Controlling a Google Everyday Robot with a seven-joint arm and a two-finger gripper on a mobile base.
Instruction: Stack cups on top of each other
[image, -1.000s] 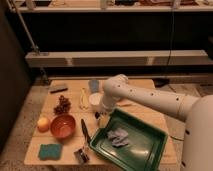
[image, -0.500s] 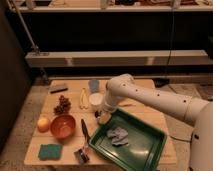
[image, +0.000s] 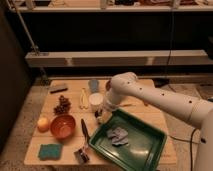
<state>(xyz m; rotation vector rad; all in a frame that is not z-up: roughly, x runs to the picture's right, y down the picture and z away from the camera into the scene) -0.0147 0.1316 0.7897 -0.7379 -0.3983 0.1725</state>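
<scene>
Nothing is stacked yet: the gripper (image: 102, 117) hangs just beside the white cup (image: 95, 101) (whether it grips anything, I cannot tell), and the blue-grey cup (image: 93, 85) stands apart behind that cup.

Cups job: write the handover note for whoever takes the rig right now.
Gripper: down low over the table, right beside the white cup, at the far left edge of the green tray. Whether it holds anything cannot be seen.
Cups: the white cup stands on the table; the blue-grey cup stands behind it, apart.
Done: nothing stacked; no cup sits on another.
Left: pick up one cup, set it on the other.
</scene>
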